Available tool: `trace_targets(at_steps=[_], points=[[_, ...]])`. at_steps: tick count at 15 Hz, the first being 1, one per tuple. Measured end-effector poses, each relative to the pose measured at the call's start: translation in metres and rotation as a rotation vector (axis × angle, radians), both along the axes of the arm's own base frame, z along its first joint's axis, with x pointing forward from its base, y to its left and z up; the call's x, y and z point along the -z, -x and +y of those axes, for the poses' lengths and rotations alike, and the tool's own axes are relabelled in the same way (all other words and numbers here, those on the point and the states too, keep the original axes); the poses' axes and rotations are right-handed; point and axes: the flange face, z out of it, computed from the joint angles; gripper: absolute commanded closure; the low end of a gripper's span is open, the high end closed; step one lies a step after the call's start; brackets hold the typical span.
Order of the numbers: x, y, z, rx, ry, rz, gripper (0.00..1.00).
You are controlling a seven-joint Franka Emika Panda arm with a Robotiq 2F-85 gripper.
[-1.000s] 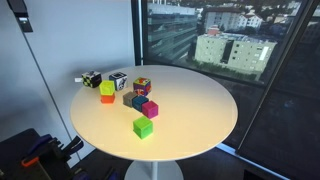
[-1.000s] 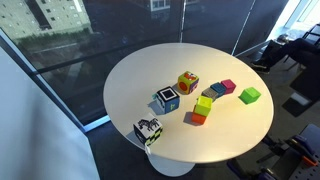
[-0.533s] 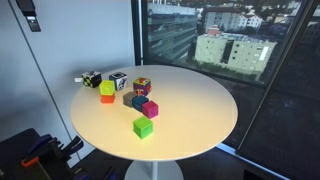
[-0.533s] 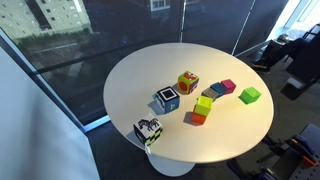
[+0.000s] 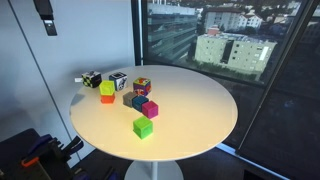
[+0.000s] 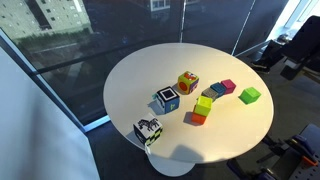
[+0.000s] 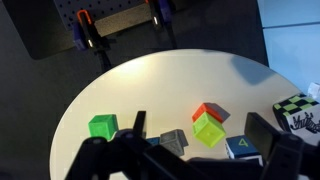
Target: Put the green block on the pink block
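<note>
— While the gripper [image 7: 190,152] hangs high over the table [image 7: 150,80], fingers spread wide and empty, where does the wrist view put the green block [image 7: 102,126]?
— Beyond the finger nearer the picture's left edge. I cannot find the pink block there.
— And in both exterior views?
— Green block [image 5: 143,127] just beside the pink block [image 5: 150,108], not touching; likewise green block [image 6: 249,95], pink block [image 6: 227,87].

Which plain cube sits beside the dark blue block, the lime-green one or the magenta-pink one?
The magenta-pink cube; the lime-green cube stands apart, nearer the table edge.
</note>
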Motion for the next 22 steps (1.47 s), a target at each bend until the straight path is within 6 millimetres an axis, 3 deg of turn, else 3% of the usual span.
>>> trace_targets(at_steps=[13,18,22], points=[[0.054,-0.022,-0.109,-0.046,0.019,-0.004,0.0],[0.069,-0.024,-0.135,-0.009,-0.007,-0.005,0.0],[0.073,-0.024,-0.139,0.001,-0.009,0.007,0.0]])
